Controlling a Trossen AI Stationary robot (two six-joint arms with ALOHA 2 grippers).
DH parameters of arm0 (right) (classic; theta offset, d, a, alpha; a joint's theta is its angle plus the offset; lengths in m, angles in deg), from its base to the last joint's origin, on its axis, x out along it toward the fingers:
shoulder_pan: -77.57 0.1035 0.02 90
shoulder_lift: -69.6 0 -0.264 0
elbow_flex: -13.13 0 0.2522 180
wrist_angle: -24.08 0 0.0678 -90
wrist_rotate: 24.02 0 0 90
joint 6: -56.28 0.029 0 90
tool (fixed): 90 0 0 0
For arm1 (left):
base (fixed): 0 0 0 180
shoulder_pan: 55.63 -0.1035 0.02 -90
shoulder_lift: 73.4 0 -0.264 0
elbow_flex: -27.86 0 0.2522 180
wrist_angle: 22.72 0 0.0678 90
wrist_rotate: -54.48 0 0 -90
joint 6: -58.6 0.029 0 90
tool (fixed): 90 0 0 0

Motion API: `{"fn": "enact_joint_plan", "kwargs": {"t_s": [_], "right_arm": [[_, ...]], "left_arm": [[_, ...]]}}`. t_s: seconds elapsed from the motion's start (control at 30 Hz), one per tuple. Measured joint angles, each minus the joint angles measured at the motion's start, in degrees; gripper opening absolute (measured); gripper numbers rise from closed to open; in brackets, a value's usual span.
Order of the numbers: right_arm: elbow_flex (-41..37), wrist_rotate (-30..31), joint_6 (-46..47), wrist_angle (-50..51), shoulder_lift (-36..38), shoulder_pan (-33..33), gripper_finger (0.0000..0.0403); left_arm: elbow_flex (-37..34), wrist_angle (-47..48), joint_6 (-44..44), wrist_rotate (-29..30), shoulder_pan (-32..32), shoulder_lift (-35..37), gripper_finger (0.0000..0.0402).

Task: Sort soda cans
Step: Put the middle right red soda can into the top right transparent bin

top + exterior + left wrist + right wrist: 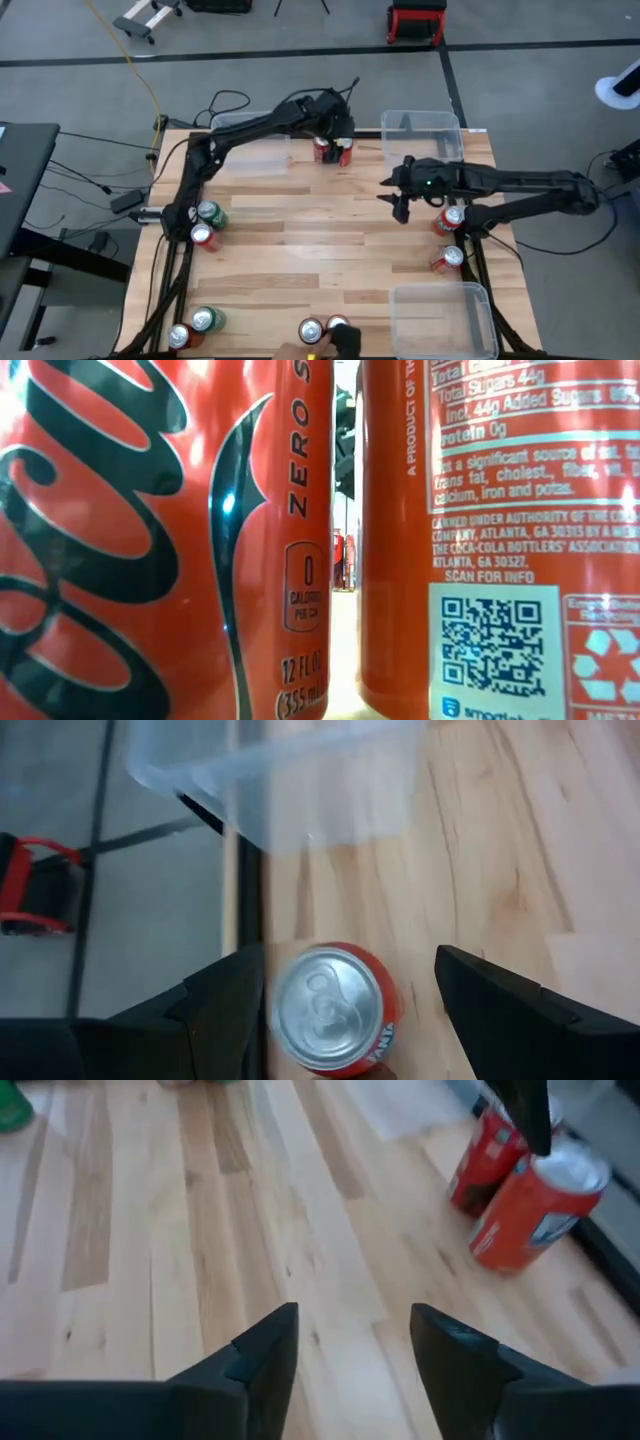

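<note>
My left pincer (345,1005) hangs open over an orange-red can (332,1008) at the counter's (300,250) far edge, one finger almost against it, so I judge I should centre on it before closing. My right pincer (350,1345), open and empty, hovers above bare wood with room around. Further off, other soda cans (205,225) dot the counter and clear bins (440,318) line the edges.

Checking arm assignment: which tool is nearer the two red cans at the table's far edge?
Left. The left tool hangs right over the pair of red cans, open around one. The right tool is open and empty over bare wood, toward the table's middle and right.
</note>
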Motion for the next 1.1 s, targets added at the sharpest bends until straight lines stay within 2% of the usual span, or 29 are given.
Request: {"fn": "enact_joint_plan", "kwargs": {"t_s": [0.13,0.37,0.6,0.8,0.93,1.1], "right_arm": [[0.0,-0.02,1.13,0.39,-0.19,1.06,0.0243],[0.07,0.0,1.87,-1.43,0.39,1.12,0.025],[0.07,-0.02,2.88,-1.65,-0.09,0.69,0.025],[0.07,-0.02,3.39,-1.95,-0.09,0.27,0.025],[0.07,-0.02,3.39,-2.02,-0.09,0.27,0.025],[0.04,-0.02,3.46,-2.23,-0.09,0.27,0.025]], "left_arm": [[-0.06,0.69,-2.24,-4.6,-0.92,-0.83,0.0291],[0.04,-0.78,-6.19,-2.89,-2.56,-1.8,0.0291],[0.04,-1.99,-10.5,-6.35,-5.11,-2.24,0.0305],[0.04,-1.95,-12.68,-12.8,-6.01,-2.27,0.032],[0.04,-1.22,-12.7,-12.25,-5.18,-2.48,0.0323],[-0.02,1.35,-12.49,-7.57,-4.7,-3.26,0.0324]]}}
